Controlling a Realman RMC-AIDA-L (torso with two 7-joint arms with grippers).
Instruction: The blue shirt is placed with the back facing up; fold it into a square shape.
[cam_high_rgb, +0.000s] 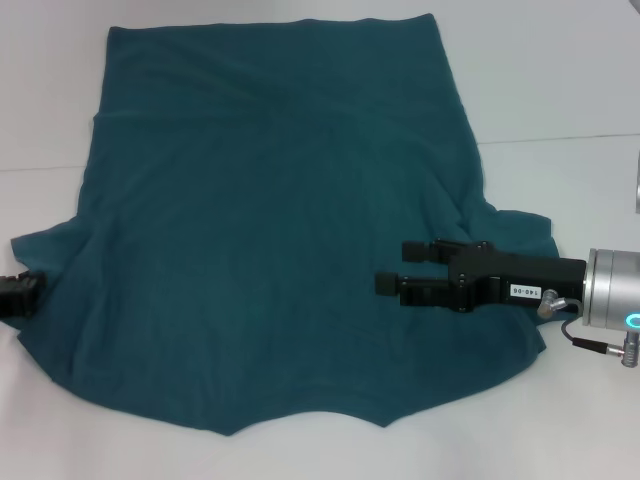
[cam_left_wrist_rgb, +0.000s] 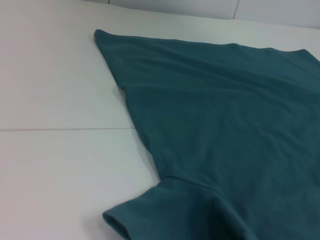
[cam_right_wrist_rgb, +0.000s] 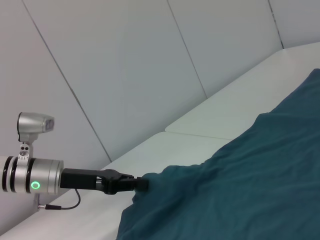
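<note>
The big dark teal-blue cotton shirt (cam_high_rgb: 270, 220) lay flat on the white desk (cam_high_rgb: 560, 80). The right gripper (cam_high_rgb: 388, 266) hovered at middle right, fingers wide. The left gripper (cam_high_rgb: 20, 295), half cut off at the left edge, touched a sleeve; its fingers were closing.

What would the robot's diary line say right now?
blue shirt: spread flat, unfolded | left gripper: at left sleeve edge | right gripper: open, over right side | fold: not started
</note>
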